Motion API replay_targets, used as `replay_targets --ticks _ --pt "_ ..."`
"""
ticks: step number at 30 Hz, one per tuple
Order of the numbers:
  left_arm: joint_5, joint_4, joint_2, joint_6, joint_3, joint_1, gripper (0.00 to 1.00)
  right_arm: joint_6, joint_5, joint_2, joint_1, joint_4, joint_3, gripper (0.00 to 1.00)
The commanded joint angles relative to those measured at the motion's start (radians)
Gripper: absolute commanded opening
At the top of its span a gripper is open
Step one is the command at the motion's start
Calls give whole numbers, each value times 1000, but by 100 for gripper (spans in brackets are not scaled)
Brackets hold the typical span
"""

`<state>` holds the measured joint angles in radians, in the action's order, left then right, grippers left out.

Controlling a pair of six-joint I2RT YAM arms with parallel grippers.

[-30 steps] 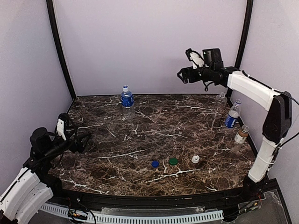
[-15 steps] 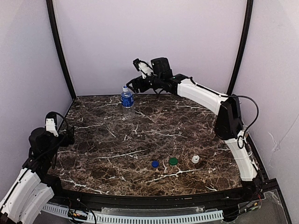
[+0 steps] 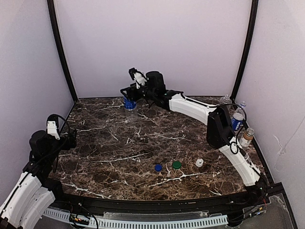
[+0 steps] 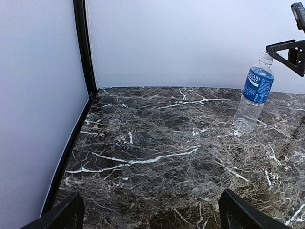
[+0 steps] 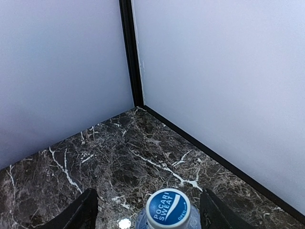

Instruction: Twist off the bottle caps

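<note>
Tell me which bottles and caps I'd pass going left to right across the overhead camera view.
Blue-label bottle at the back → blue cap → green cap → white cap → plain clear bottle → second blue-label bottle → brown bottle.

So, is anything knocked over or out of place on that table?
Nothing is tipped or spilled. Only a blue cap, a green cap and a white cap lie loose near the front, away from the upright bottles at the right edge.
</note>
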<state>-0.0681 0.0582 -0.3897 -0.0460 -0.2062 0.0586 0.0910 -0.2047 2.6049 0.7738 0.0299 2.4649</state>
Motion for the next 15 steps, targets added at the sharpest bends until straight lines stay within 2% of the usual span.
replay_targets --ticks 1,7,12,15 --pt "22 21 2 0 20 -7 99 0 41 73 15 108 64 67" --pt "42 27 0 -8 22 -6 99 -42 87 88 24 127 67 46" --pt "49 27 1 -13 21 -7 99 -64 127 87 23 126 50 40" --pt "53 26 4 -15 21 -6 99 -70 125 87 22 118 49 28"
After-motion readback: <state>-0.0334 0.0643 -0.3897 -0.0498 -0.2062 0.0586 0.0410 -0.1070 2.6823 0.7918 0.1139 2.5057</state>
